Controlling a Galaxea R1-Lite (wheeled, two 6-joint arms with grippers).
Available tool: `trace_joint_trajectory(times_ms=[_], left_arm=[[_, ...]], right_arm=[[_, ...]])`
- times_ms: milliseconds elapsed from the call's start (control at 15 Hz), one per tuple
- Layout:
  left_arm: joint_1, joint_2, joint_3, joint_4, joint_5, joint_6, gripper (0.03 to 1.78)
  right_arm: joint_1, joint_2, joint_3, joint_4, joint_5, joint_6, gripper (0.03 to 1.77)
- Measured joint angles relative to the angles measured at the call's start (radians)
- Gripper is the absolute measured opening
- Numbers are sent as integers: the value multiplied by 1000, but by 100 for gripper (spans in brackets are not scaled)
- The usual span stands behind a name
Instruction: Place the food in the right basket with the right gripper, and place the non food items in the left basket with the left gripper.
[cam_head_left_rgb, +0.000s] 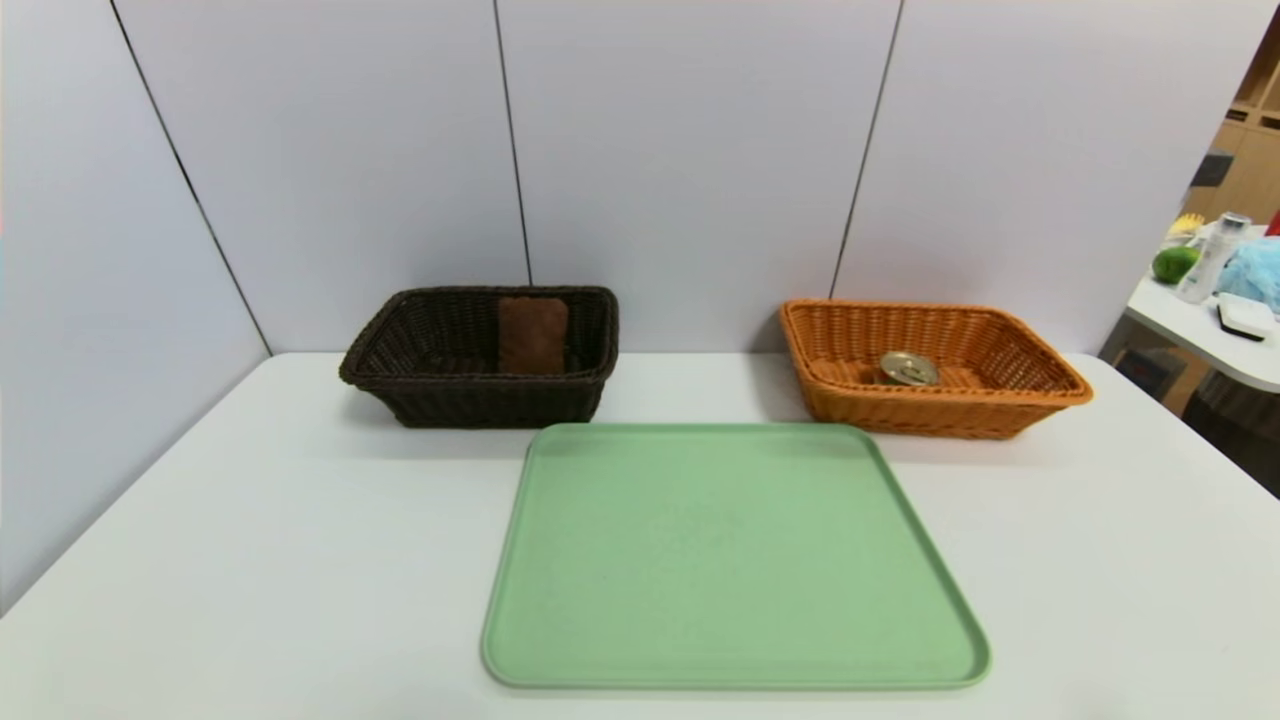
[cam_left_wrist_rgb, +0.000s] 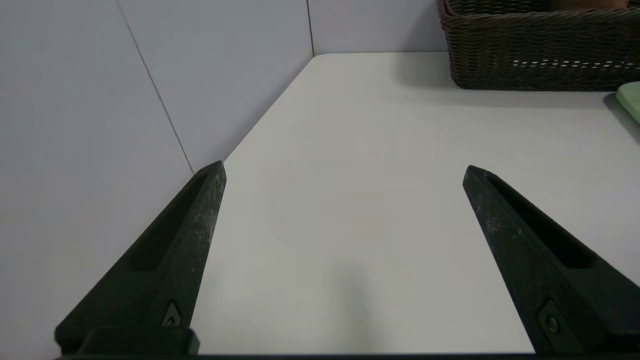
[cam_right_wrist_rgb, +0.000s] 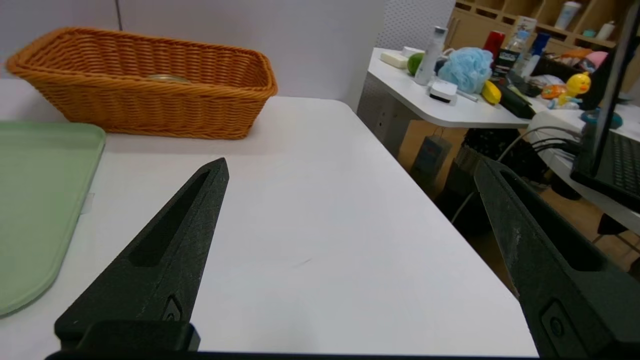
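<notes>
our left gripper (cam_left_wrist_rgb: 344, 167) has its black, pointed fingers (cam_left_wrist_rgb: 202, 215) spread wide with nothing between them, over the near left part of the smooth white worktop (cam_head_left_rgb: 300, 560). our right gripper (cam_right_wrist_rgb: 351, 162) is open just as wide and holds nothing, over the right part of the worktop. farther out, between the two sides, lies the flat pale green rectangular tray (cam_head_left_rgb: 730, 560) with rounded corners. behind its left part we see the dark brown, nearly black woven wicker basket (cam_head_left_rgb: 490, 400), with the brown fuzzy folded cloth (cam_head_left_rgb: 533, 336) inside, leaning upright against the back wall of the basket. behind the tray's right part is the orange-tan woven wicker basket (cam_head_left_rgb: 930, 412) with flared sides, and the small round tin can (cam_head_left_rgb: 908, 369) sits inside it, its metallic lid facing up.
</notes>
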Motion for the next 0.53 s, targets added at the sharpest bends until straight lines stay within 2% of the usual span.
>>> trace_joint_trajectory(times_ms=[267,533], left_arm=[[0,-27,-4,5,-53,0,169],[0,-31,4,10,-185,-6,169]], right_arm=[[13,-61,30,62,78,-1,170],[19,-160,50,175,171,24,170]])
